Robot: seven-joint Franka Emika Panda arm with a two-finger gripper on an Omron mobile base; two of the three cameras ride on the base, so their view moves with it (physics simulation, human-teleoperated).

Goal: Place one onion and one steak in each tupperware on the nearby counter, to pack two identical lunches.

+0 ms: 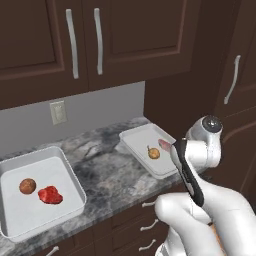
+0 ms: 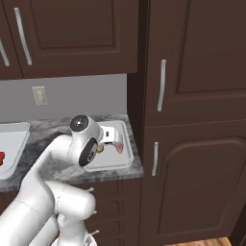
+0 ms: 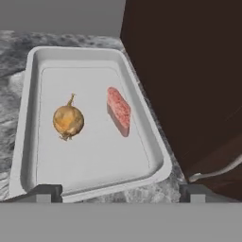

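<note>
On the marbled counter (image 1: pixel 107 172) sit two white tupperware trays, each holding one onion and one steak. Below my wide-open, empty gripper (image 3: pixel 120 191) lies the right tray (image 3: pixel 142 130), with its golden onion (image 3: pixel 68 121) and pink steak (image 3: pixel 118 110) lying apart. Off to the left, the other tray (image 1: pixel 65 165) holds a brown onion (image 1: pixel 27 186) just beside a red steak (image 1: pixel 50 195).

In the right base view the arm (image 2: pixel 72 149) covers most of the near tupperware (image 2: pixel 126 158), and the onion (image 2: pixel 100 149) is maybe just a sliver. The far tupperware (image 2: pixel 14 144) is cropped by the left edge.
</note>
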